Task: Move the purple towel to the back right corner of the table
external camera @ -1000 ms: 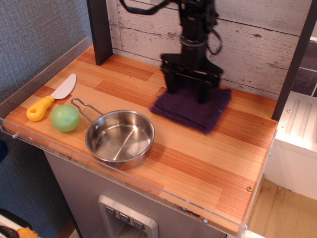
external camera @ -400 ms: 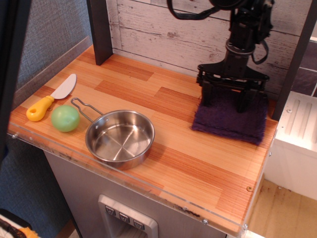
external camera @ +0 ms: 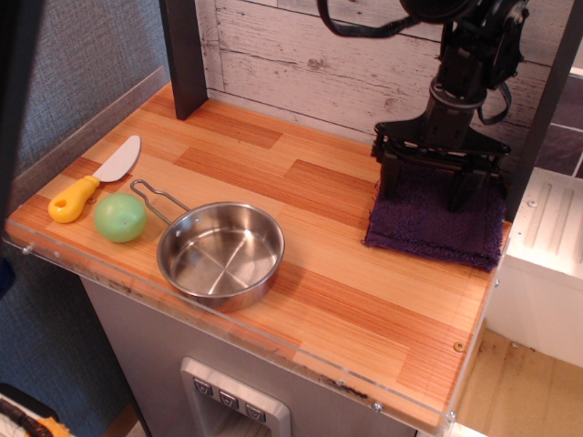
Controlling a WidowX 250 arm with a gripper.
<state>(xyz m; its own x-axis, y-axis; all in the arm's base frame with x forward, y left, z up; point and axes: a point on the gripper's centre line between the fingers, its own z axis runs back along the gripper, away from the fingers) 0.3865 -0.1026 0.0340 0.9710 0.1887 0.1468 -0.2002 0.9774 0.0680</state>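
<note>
The purple towel (external camera: 435,228) lies flat and folded on the table (external camera: 273,173), at its back right, close to the right edge and the back wall. My gripper (external camera: 435,182) points straight down over the towel's back edge. Its two black fingers (external camera: 393,182) stand wide apart with their tips on or just above the cloth. No fold of cloth is pinched between them.
A steel pan (external camera: 220,253) sits at the front middle, its handle pointing left. A green ball (external camera: 120,217) and a yellow-handled toy knife (external camera: 91,182) lie at the front left. A dark post (external camera: 185,55) stands at the back left, another at the right.
The gripper and the towel moved together from the back middle of the table to the back right. The fingers now stand a little wider apart.
</note>
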